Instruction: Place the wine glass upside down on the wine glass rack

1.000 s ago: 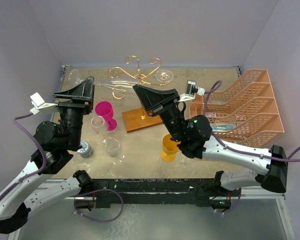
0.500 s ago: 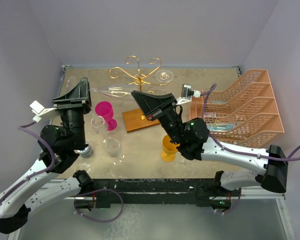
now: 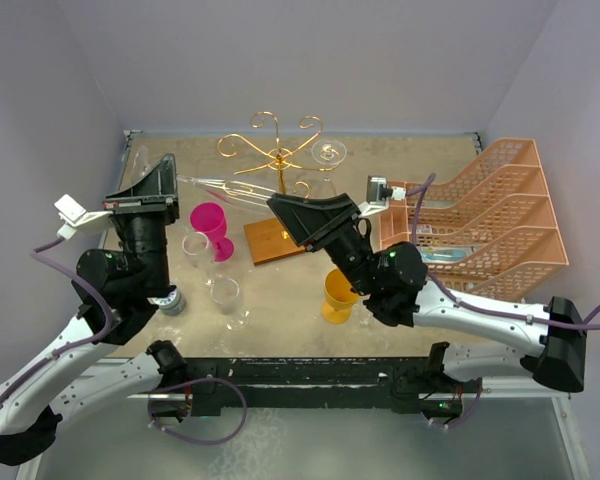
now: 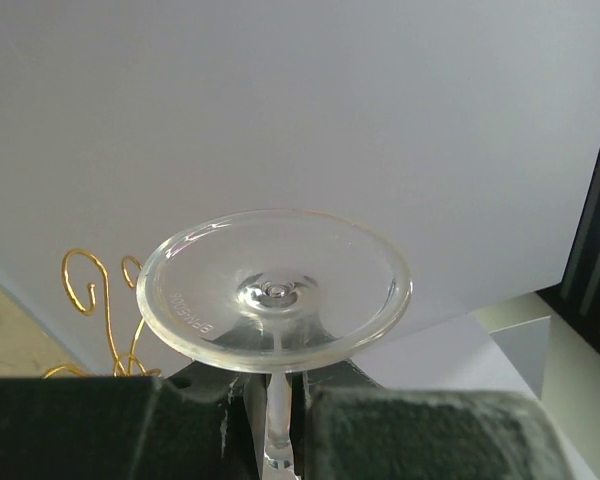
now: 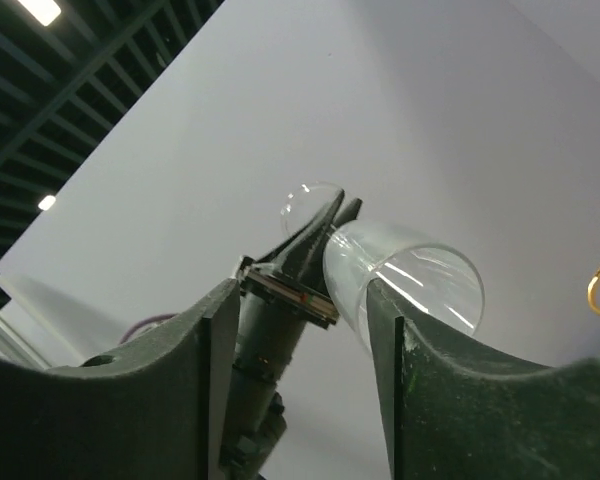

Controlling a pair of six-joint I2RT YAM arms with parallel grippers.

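A clear wine glass [image 3: 242, 190] lies sideways in the air in front of the wine glass rack [image 3: 276, 152], a gold wire stand on a brown wooden base [image 3: 270, 242]. My left gripper [image 3: 170, 170] is shut on its stem [image 4: 278, 410], just under the round foot [image 4: 275, 290]. My right gripper [image 3: 280, 208] stands open at the bowl's rim. The bowl's wall rests against one finger [image 5: 430, 400], with a wide gap to the other. A gold scroll [image 4: 88, 290] shows at the left of the left wrist view.
A second clear glass [image 3: 328, 152] hangs on the rack. On the table stand a pink goblet [image 3: 210, 222], two clear glasses [image 3: 198, 248] [image 3: 227, 296], a yellow cup [image 3: 337, 293] and a small tin [image 3: 170, 298]. A salmon tray organizer [image 3: 480, 215] fills the right side.
My left gripper has shut on the glass's stem. My right gripper has opened off the bowl and shifted slightly down. The glass stays sideways between them.
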